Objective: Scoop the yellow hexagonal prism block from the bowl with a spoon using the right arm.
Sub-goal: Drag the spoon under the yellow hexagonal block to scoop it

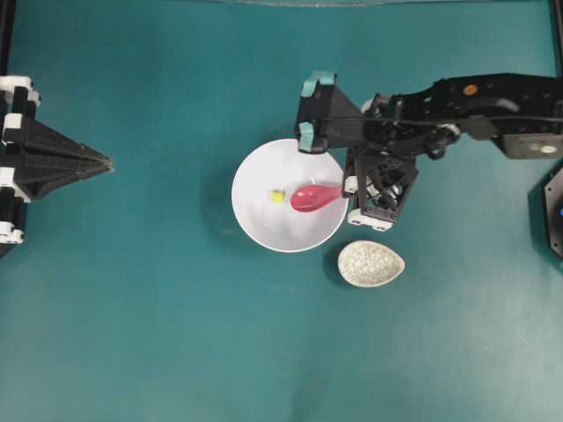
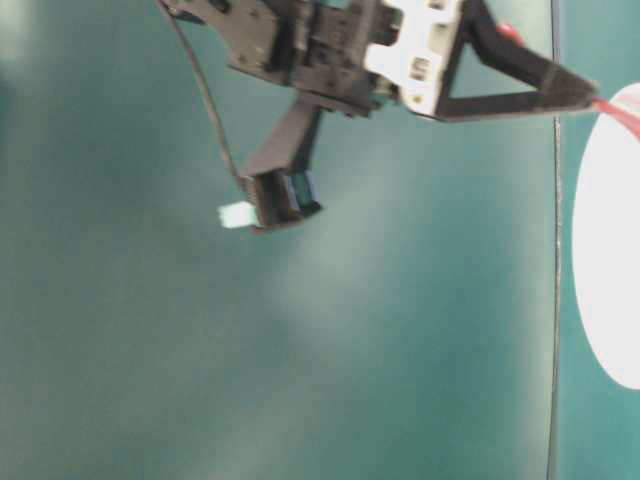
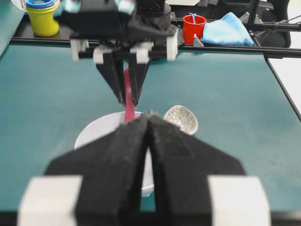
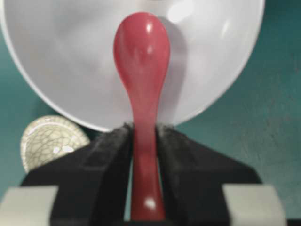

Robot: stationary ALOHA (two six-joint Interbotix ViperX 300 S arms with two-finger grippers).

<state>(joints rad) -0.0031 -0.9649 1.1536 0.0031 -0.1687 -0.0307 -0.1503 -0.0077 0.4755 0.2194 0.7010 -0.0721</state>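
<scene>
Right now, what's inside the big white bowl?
Inside the bowl are the spoon head and the yellow block beside its tip. Whatever lies under the spoon head is covered.

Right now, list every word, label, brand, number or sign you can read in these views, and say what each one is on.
None can be read in any view.
The spoon, bowl and speckled dish are plain, with no markings.
The red cup, yellow container and blue cloth at the table's far edge show no legible print.
</scene>
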